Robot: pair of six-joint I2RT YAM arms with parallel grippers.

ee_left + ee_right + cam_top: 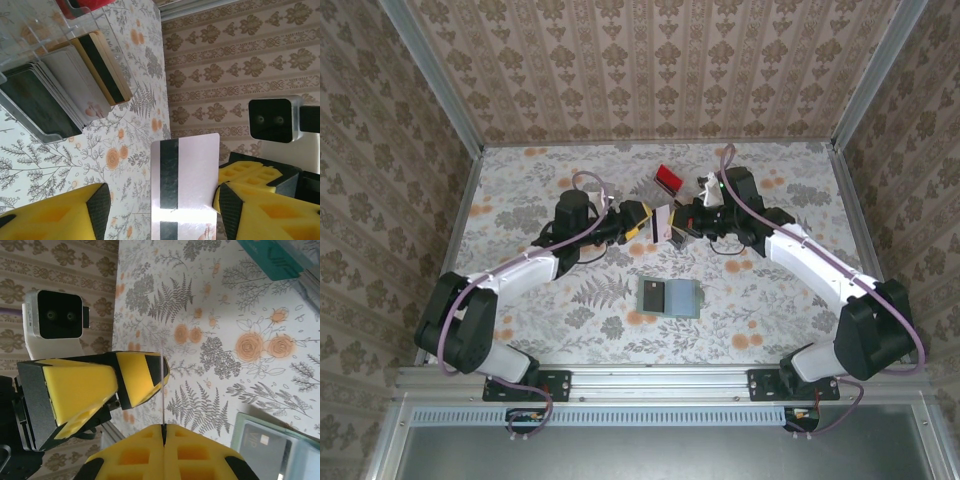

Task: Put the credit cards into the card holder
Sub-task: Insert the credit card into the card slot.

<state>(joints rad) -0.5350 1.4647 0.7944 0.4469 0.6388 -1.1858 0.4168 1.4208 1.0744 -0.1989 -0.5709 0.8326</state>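
In the right end effector (163,426), card (185,190) juts widthwise

On the bench (800,175), the centre passage is blocked: the left pincer (650,222) and right pincer (678,226) meet tip to tip around one credit card (185,185). The clear tray (50,136) stands just behind them, and the card holder (670,297) lies well in front. The far bench corners lie free; walls (650,70) bound three sides.
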